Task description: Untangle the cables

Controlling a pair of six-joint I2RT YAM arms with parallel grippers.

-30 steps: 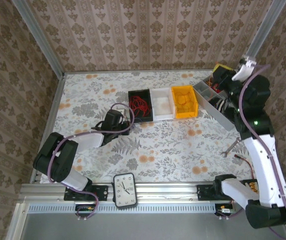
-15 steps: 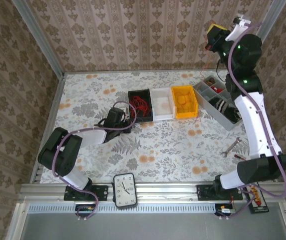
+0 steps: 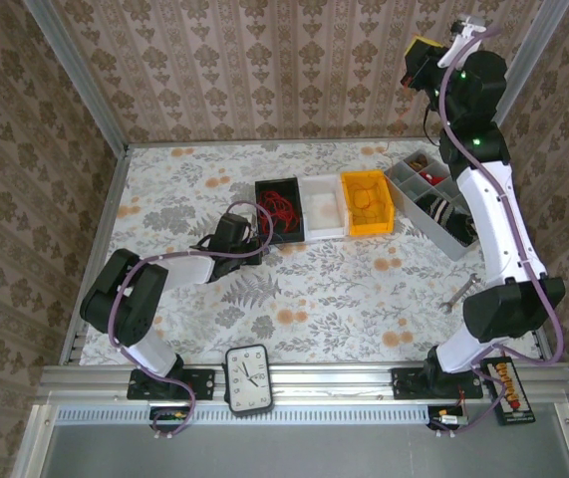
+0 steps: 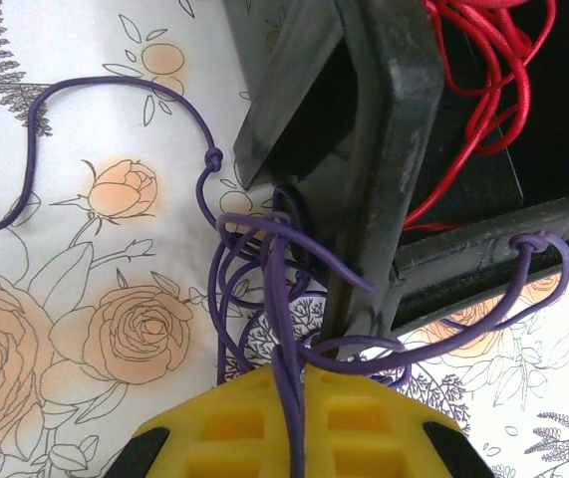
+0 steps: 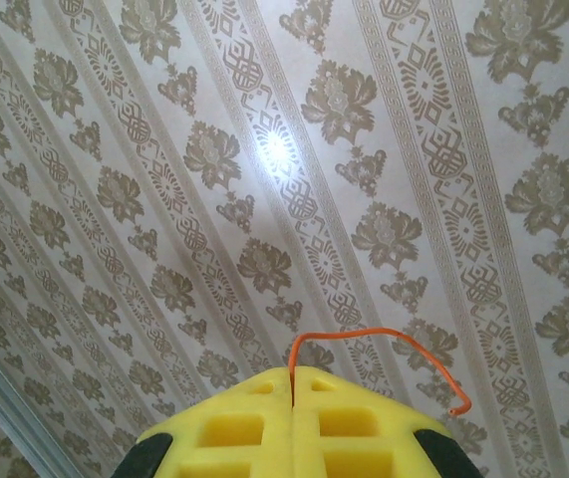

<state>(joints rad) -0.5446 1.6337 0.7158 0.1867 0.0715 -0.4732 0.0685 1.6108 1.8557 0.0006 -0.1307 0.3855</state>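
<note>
Top external view: my left gripper [image 3: 251, 242] lies low on the floral table [image 3: 344, 289], left of centre, with its tip at the lower left corner of the black bin [image 3: 278, 182]. Red cables [image 3: 279, 207] sit tangled inside that bin. My right gripper [image 3: 422, 62] is raised high in the upper right, in front of the patterned wall [image 3: 264, 70]. Left wrist view: at bottom centre, my left gripper [image 4: 291, 383] has its yellow pads clamped on a purple cable [image 4: 282, 329]. This cable rises from the seam and coils in loops against the corner of the black bin [image 4: 404, 119]. One wavy end trails to the upper left, and a knotted loop hooks over the rim at right. Red cables [image 4: 468, 22] fill the upper right, inside the bin. Right wrist view: at bottom centre, my right gripper [image 5: 292, 383] is pinched on a thin orange cable [image 5: 374, 331], which arcs up and rightward before the wall [image 5: 264, 149].
</note>
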